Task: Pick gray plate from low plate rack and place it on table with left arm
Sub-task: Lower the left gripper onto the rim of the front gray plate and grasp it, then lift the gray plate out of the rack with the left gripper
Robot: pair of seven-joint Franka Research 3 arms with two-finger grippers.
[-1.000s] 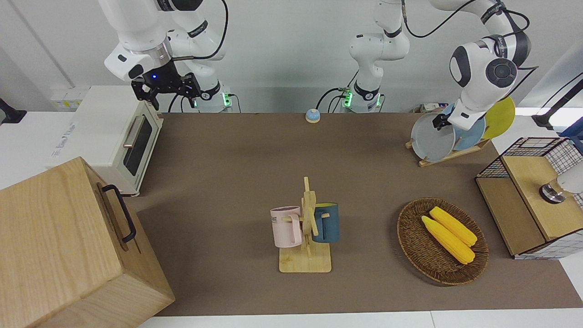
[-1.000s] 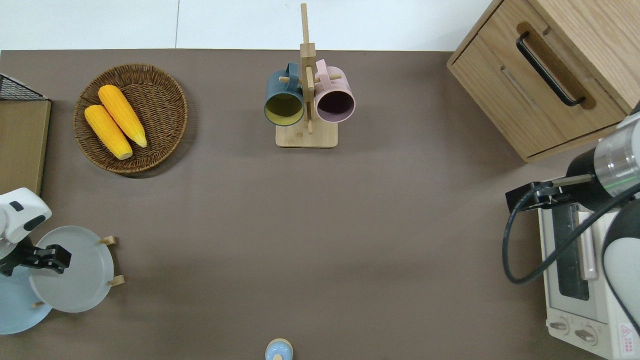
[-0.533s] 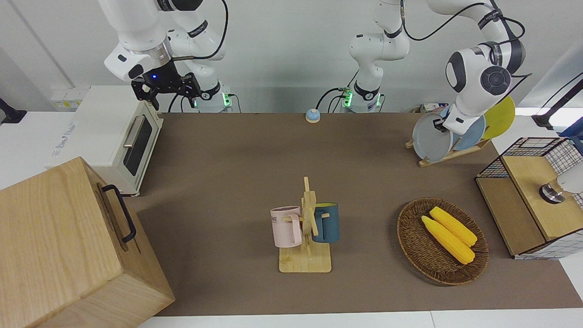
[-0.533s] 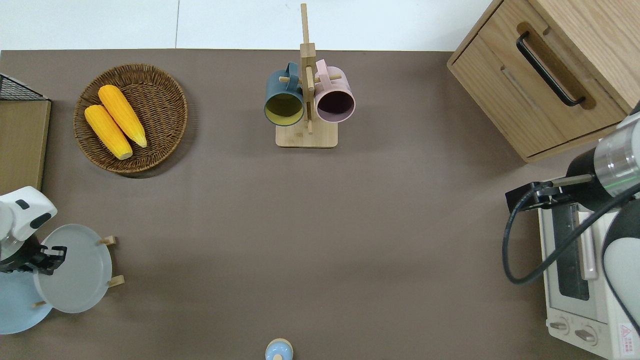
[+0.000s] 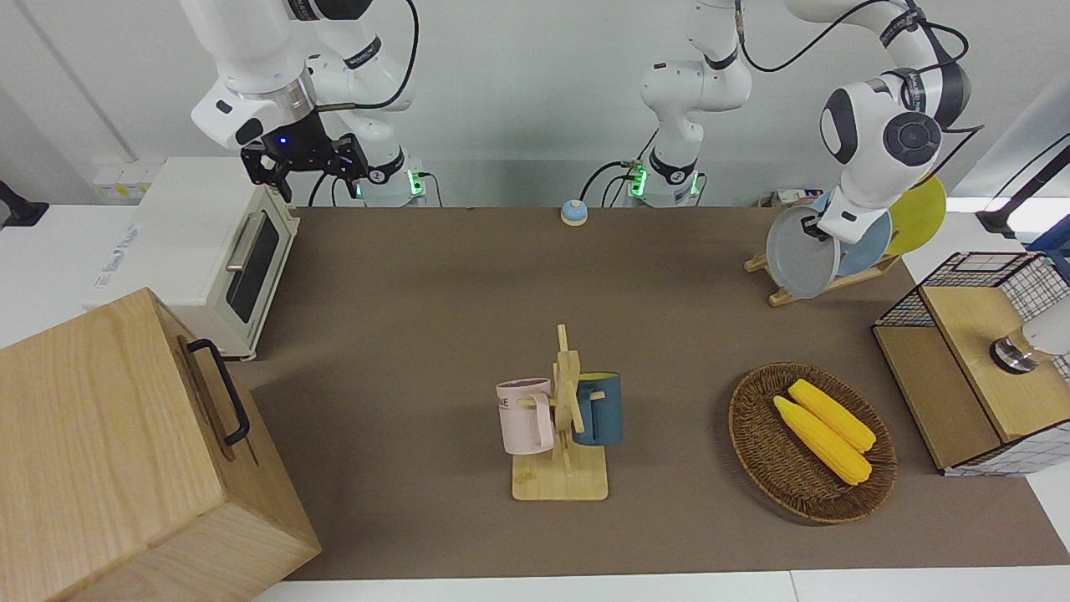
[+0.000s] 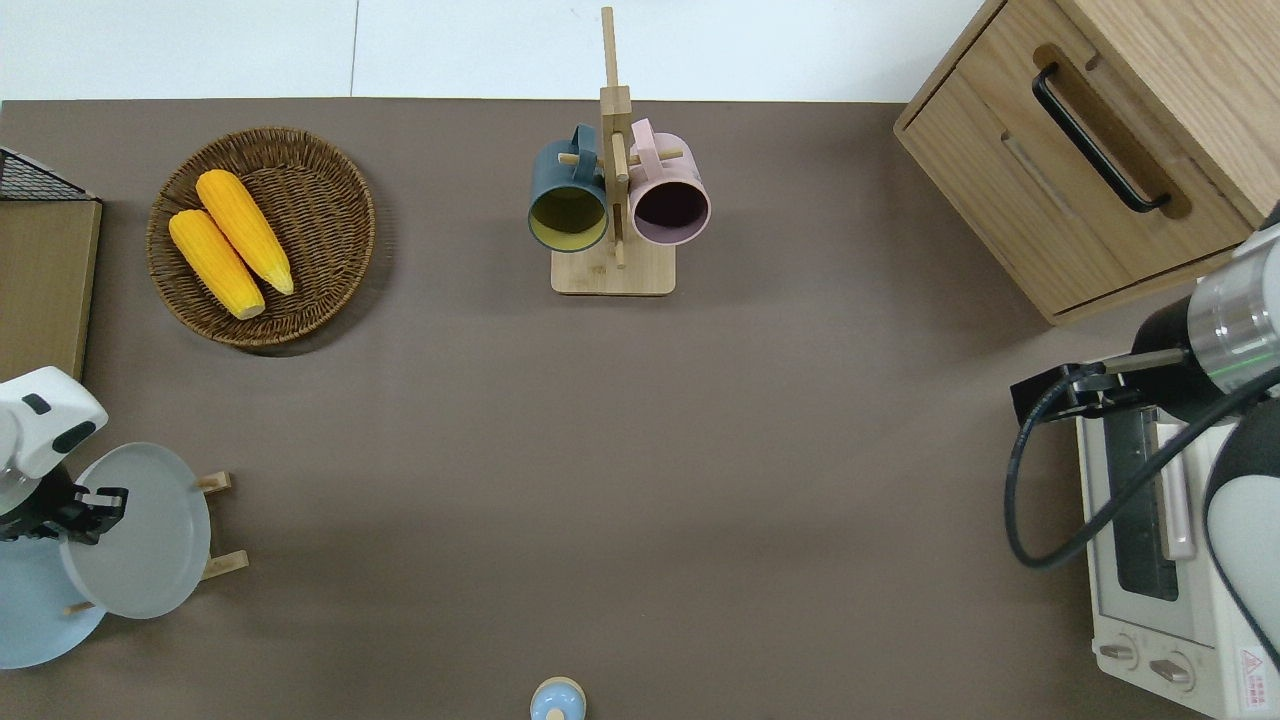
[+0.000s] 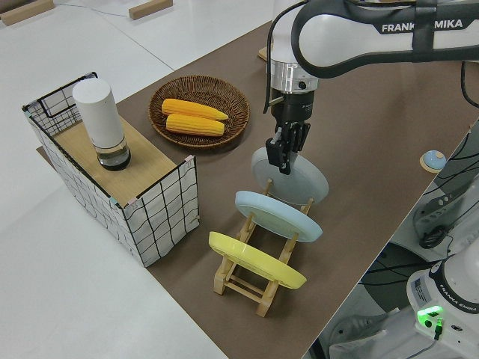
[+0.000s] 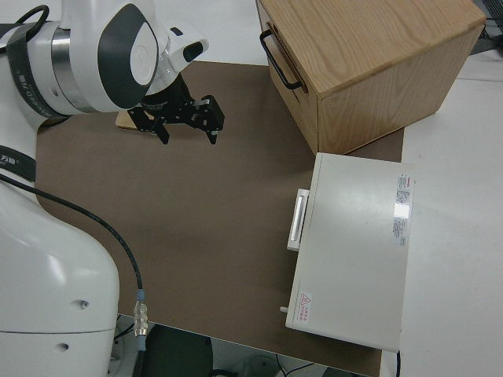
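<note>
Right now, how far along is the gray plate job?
Grasp done: the left pincer is shut on the gray plate at its rim. In hand: lifting it from the low plate rack. Left: setting it flat on the table. The right arm is parked.

A robotics lab staged as a mock kitchen: two white jointed robot arms [image 5: 878, 125] bolted at twelve o'clock of a matte brown-covered table [image 5: 418, 293], bare white walls, trailing black cables, a white toaster oven [image 5: 209, 251] at nine o'clock.
</note>
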